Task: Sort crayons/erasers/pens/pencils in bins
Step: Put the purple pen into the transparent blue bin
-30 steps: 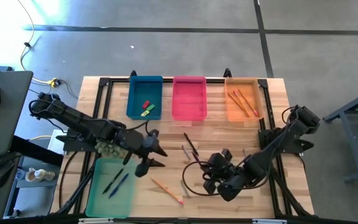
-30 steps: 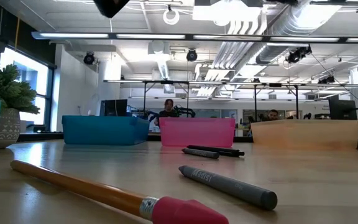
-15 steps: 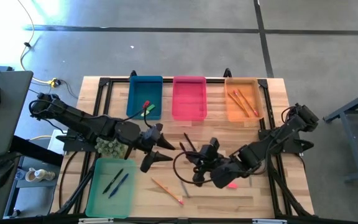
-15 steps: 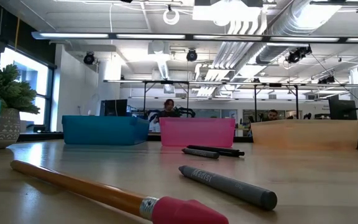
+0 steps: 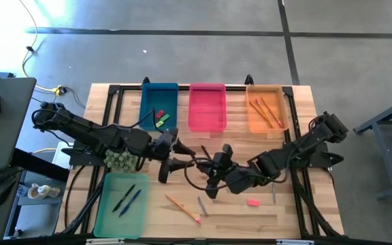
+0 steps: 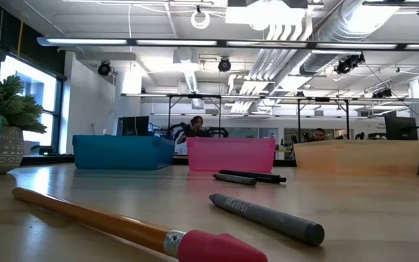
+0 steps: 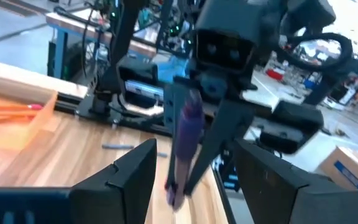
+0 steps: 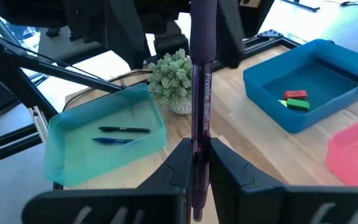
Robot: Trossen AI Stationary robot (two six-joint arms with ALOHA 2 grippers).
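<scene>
My right gripper (image 5: 213, 173) hangs above the table's middle, shut on a purple pen (image 8: 199, 93). Facing it from the left, my left gripper (image 7: 197, 180) is open; that pen (image 7: 187, 127) stands just ahead of its fingers, which touch nothing. The blue bin (image 5: 158, 105) holds erasers, the orange bin (image 5: 267, 109) pencils, and the green bin (image 5: 122, 204) two pens. The pink bin (image 5: 207, 107) stands between blue and orange. On the table lie a pencil (image 5: 182, 209), two crayons (image 5: 201, 206) (image 5: 273, 194), a pink eraser (image 5: 253, 202) and a dark pen (image 6: 257, 175). My right gripper pinches the pen's barrel (image 8: 197, 158) between its two fingers, near one end. The fingers lie across the pen and come roughly level from the table's right. The pen is lifted clear of the table, and most of its length sticks out past the fingers.
A small potted plant (image 5: 119, 161) stands near the table's left edge, beside the green bin and under my left arm. Black frame rails run along the table's far and side edges. Bare wood lies between the row of bins and the near edge.
My right gripper has risen and gone toward the table's left and far side with the pen, rolling as it went; the pink eraser below it now shows. My left gripper has tipped up toward level and drifted slightly right, staying open.
</scene>
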